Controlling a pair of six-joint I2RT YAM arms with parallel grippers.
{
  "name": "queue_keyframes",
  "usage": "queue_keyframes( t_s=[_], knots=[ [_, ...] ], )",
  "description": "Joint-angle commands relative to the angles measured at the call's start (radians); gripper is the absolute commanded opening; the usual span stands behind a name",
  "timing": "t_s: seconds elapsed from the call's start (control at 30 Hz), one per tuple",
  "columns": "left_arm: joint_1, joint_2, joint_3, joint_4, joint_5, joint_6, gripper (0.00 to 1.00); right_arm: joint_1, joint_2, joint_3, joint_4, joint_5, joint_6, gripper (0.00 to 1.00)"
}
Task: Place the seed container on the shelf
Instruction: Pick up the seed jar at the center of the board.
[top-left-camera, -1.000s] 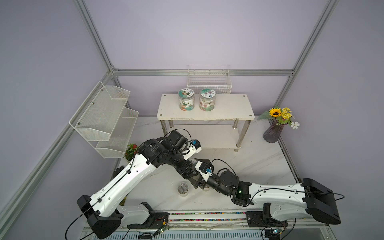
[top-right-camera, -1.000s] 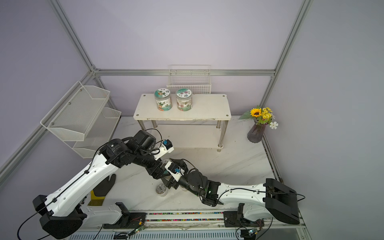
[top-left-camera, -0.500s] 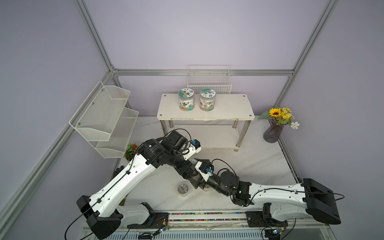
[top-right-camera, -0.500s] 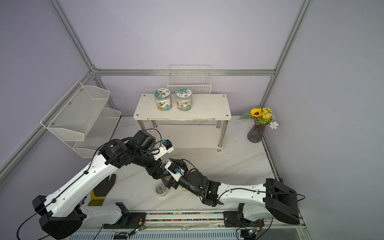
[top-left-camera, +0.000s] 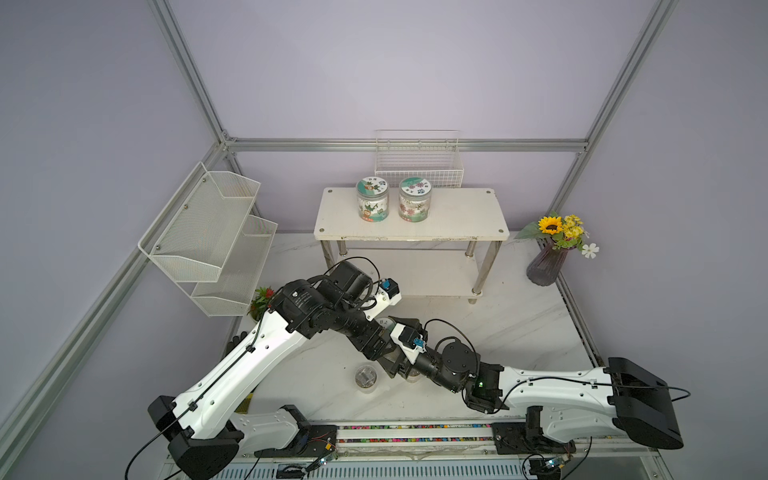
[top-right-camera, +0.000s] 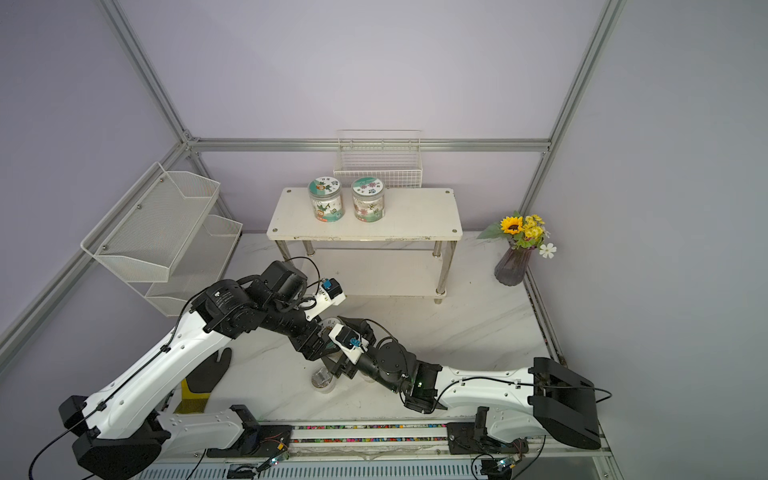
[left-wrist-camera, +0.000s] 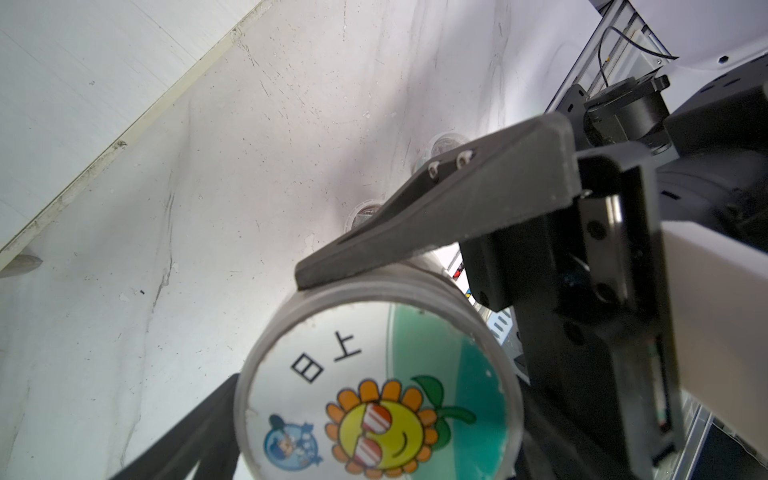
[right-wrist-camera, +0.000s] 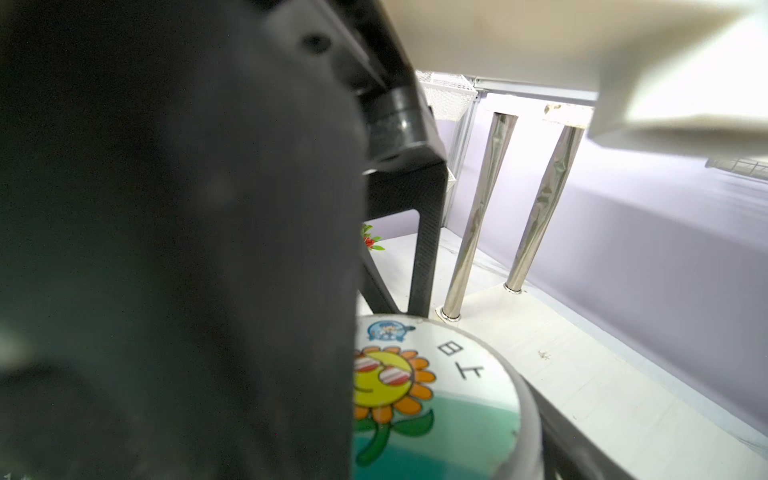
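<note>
Seed container (top-left-camera: 383, 323), sunflower lid (left-wrist-camera: 374, 395), sits lower centre in both top views, below the shelf (top-left-camera: 457, 212) in frame and not on it, with two jars (top-left-camera: 372, 199) on the top board. Right gripper (top-left-camera: 400, 326) is clenched on the container body, one finger (left-wrist-camera: 436, 216) flat against its side just behind the lid. Left gripper (top-left-camera: 386, 352) is right beside the container; can't tell if it's grasping or released.

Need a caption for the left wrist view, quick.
Sunflower-lid jar gripped by the right tool above the marble table.
</note>
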Motion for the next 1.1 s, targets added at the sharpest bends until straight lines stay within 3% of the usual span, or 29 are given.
queue_keyframes(
  t_s=[0.0, 1.07],
  knots=[
    [-0.013, -0.041, 0.029, 0.047, 0.072, 0.011, 0.94, -0.001, -0.012, -0.006, -0.003, 0.011, -0.021, 0.54],
    [-0.012, -0.07, 0.017, 0.043, 0.022, 0.005, 1.0, -0.003, -0.084, -0.043, 0.056, -0.005, -0.071, 0.53]
  ],
)
